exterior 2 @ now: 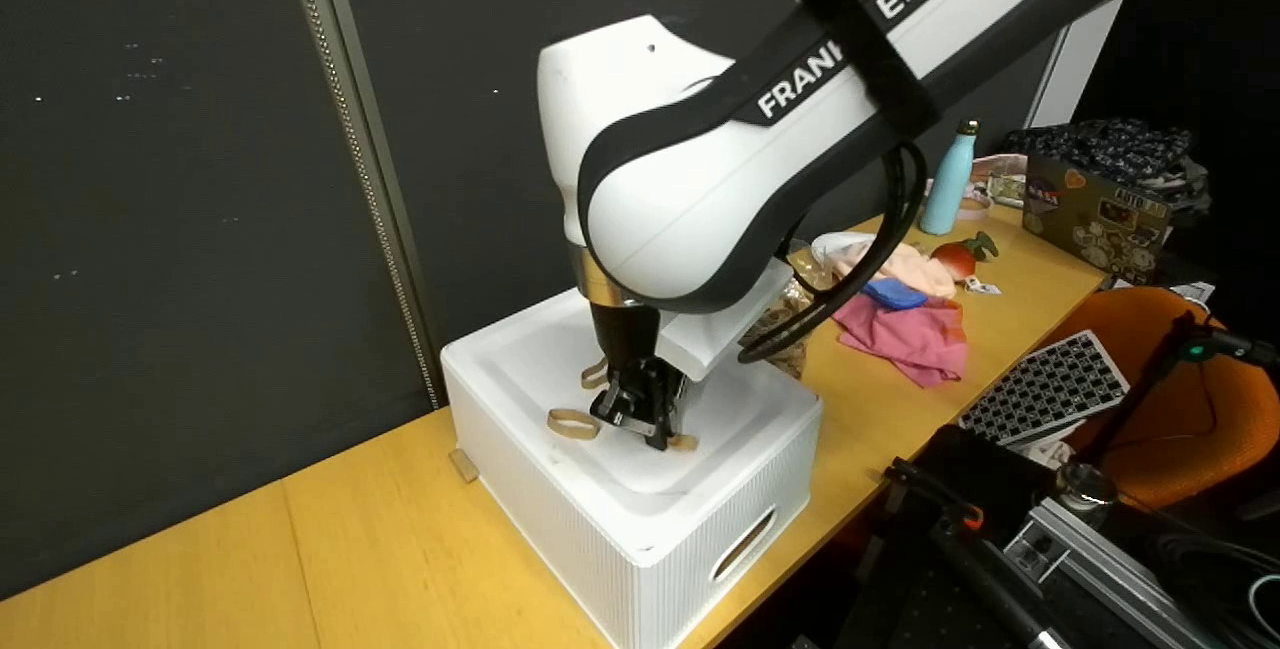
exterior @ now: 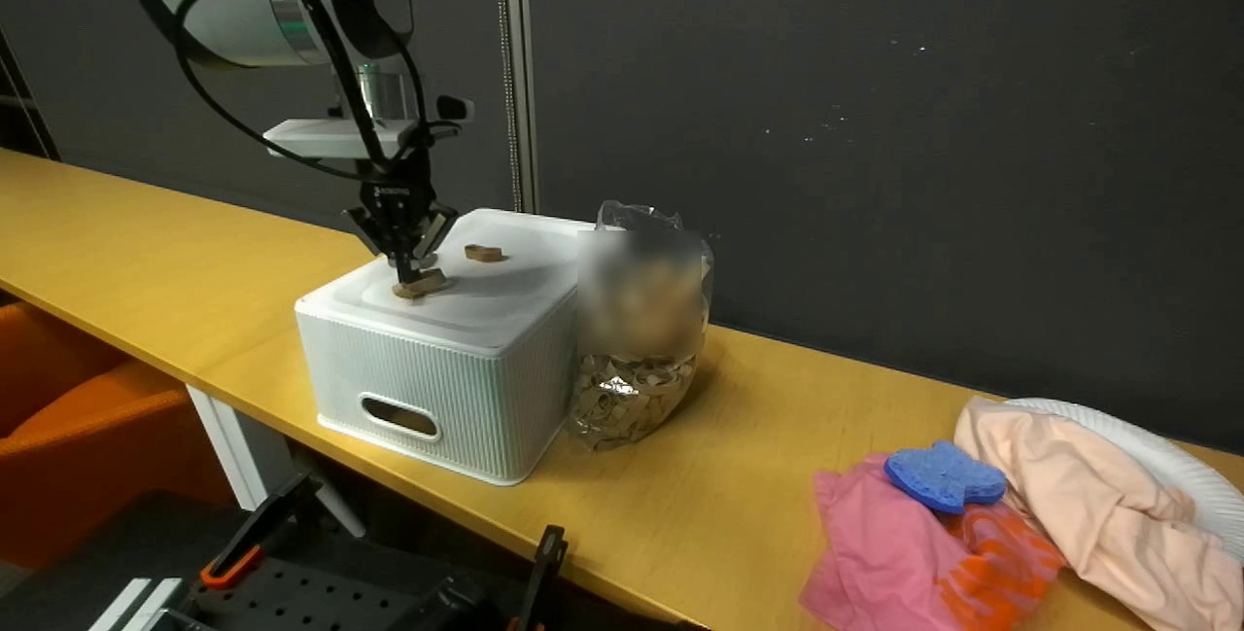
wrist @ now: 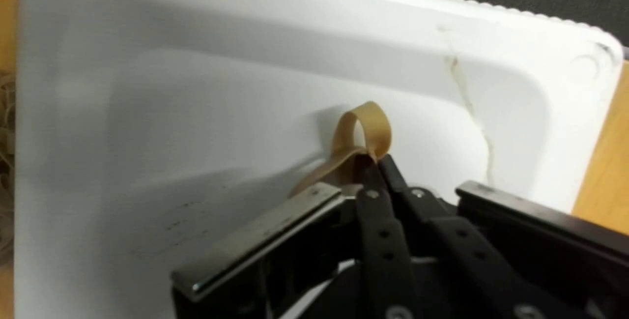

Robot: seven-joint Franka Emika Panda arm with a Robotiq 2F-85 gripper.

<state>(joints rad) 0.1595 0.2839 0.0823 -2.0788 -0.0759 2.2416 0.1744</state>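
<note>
The gripper [wrist: 377,160] is clamped on a tan band [wrist: 378,125] at the top of the white box [exterior: 530,388]. A second band [exterior: 484,253] lies on the box. A clear bag [exterior: 637,376] stands just beside the box — a pink cloth [exterior: 880,539] lies well apart from it.

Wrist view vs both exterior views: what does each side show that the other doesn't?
Only the wrist view: dark scuffs on the white box, and a clear look at the tan band looping up where the closed hand pinches it.
Only the exterior views: the robot arm, blue sponge, pink cloth and peach cloth.
Shared: box, hand, pinched band, plus the clear bag, just a sliver in the wrist view.
</note>
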